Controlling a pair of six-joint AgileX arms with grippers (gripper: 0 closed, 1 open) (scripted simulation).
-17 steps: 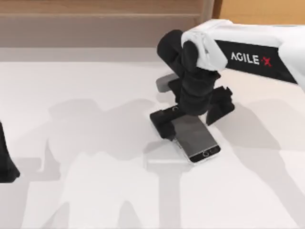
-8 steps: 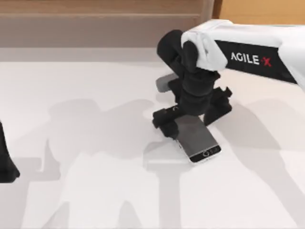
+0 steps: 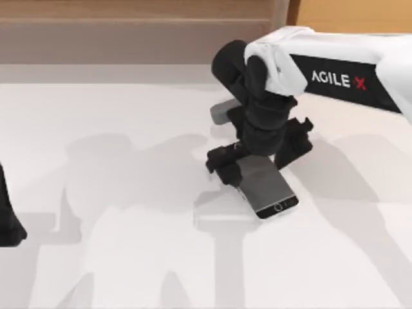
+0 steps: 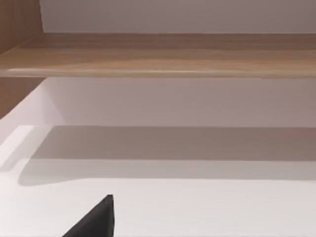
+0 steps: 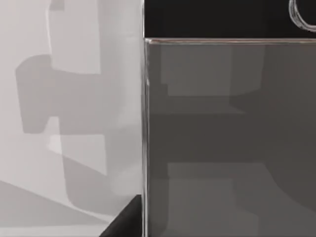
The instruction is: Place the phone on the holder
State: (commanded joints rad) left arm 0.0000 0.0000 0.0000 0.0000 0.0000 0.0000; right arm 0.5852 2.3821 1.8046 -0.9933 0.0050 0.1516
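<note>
My right gripper point(image 3: 257, 164) has its fingers closed on the phone's point(image 3: 267, 187) upper end; the home-button end sticks out below it over the white table point(image 3: 129, 257). I'd lift straight and keep it level, then carry it to the grey holder point(image 3: 222, 112) just behind. My left arm point(image 3: 8, 219) is parked far off.

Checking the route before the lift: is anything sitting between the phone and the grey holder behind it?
Nothing visible does. The right pincer straddles the phone; the holder sits just behind it, partly hidden by the arm, with bare table around. The left arm is parked at the table's left edge.
</note>
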